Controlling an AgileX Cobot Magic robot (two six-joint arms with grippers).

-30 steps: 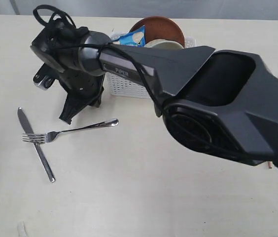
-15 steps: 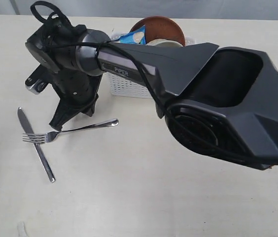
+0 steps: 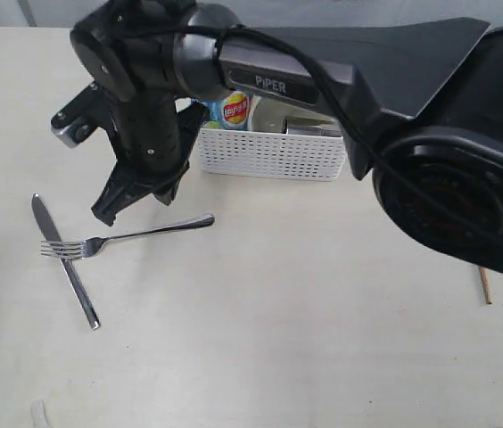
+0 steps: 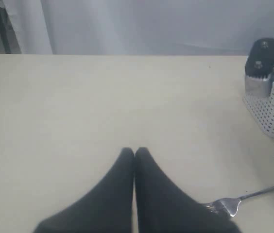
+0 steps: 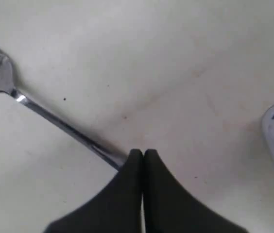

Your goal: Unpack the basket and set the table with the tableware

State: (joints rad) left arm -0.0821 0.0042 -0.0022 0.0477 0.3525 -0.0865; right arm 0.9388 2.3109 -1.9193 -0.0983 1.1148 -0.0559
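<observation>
Evidently fork (image 3: 144, 231) and knife (image 3: 64, 260) lie out as our place setting; our right gripper (image 3: 106, 213) hovers above, pinched empty, left gripper (image 4: 134, 151) likewise.

The right arm (image 3: 350, 67) wears a matte black and dark grey shell, with white "PiPER" lettering (image 3: 276, 84) behind the wrist and a thin black cable (image 3: 351, 120) trailing back from the tool. A silver-edged camera block (image 3: 73, 129) sits beside its black, tapered fingers (image 3: 131, 192).
</observation>
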